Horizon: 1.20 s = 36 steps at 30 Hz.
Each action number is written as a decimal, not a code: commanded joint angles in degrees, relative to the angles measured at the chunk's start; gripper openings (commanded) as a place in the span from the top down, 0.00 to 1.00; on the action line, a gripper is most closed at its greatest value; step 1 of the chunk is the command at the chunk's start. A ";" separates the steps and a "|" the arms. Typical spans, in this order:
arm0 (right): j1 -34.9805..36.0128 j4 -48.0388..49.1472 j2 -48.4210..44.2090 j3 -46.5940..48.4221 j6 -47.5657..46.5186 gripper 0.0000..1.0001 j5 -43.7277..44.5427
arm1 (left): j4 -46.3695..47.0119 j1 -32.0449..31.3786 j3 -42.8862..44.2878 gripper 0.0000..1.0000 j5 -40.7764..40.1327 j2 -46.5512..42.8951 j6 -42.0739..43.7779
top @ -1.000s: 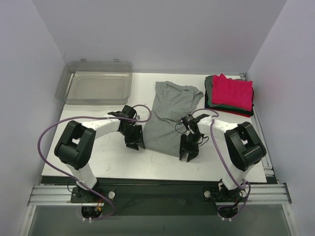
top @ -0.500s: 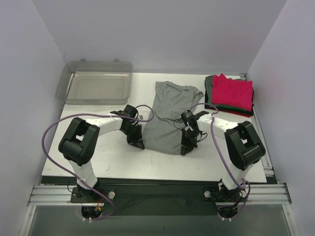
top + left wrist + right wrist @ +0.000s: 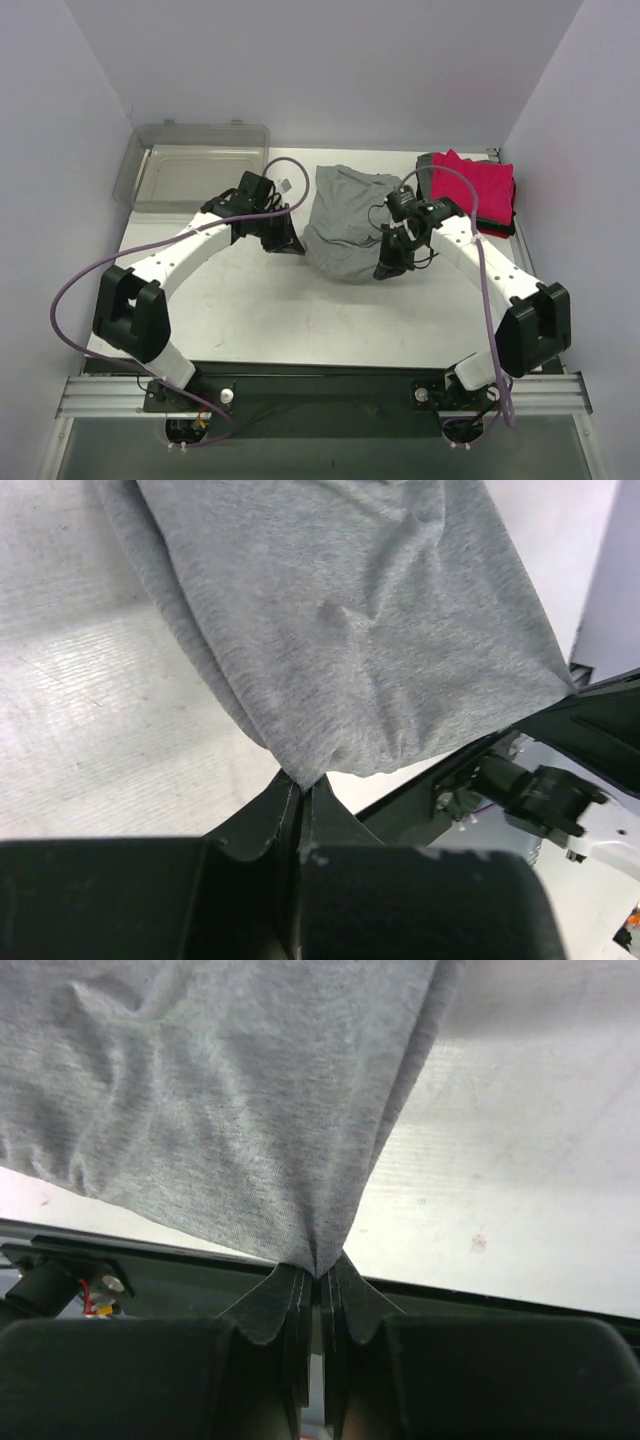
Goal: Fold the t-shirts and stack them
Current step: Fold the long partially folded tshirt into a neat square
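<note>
1. The left jaws are clamped shut on a pinched corner of the grey t-shirt (image 3: 345, 225).
2. The right jaws are closed on the opposite near corner.
3. The shirt is spread between both jaws, its far part resting on the surface (image 3: 260, 300).
4. The folded t-shirts (image 3: 472, 190) are stacked beyond the right jaws.

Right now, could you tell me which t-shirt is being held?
The grey t-shirt, pinched by the left fingers and right fingers; the others lie folded in the far-right stack.
</note>
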 commanded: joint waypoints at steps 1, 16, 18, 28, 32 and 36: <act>-0.48 -10.94 -4.29 2.27 -1.18 1.00 2.40 | -2.90 0.08 2.44 1.00 -0.22 -3.93 -2.54; 4.52 -25.18 -20.81 -1.51 5.40 1.00 1.16 | -21.68 -0.97 0.59 1.00 -1.54 -20.36 -3.16; 5.84 -27.47 -22.22 -0.72 7.07 1.00 1.08 | -24.25 -2.29 1.73 1.00 -1.71 -21.86 -3.60; 7.96 -28.53 -23.90 -0.19 10.95 1.00 4.24 | -23.40 -4.49 1.65 1.00 -1.89 -23.81 -6.94; 1.48 -26.95 -21.44 0.51 7.88 1.00 4.07 | -17.77 -4.22 1.91 1.00 -0.22 -19.59 -7.73; -4.86 -25.02 -18.29 2.53 3.14 1.00 2.75 | -14.42 -3.44 5.15 1.00 0.04 -14.58 -7.56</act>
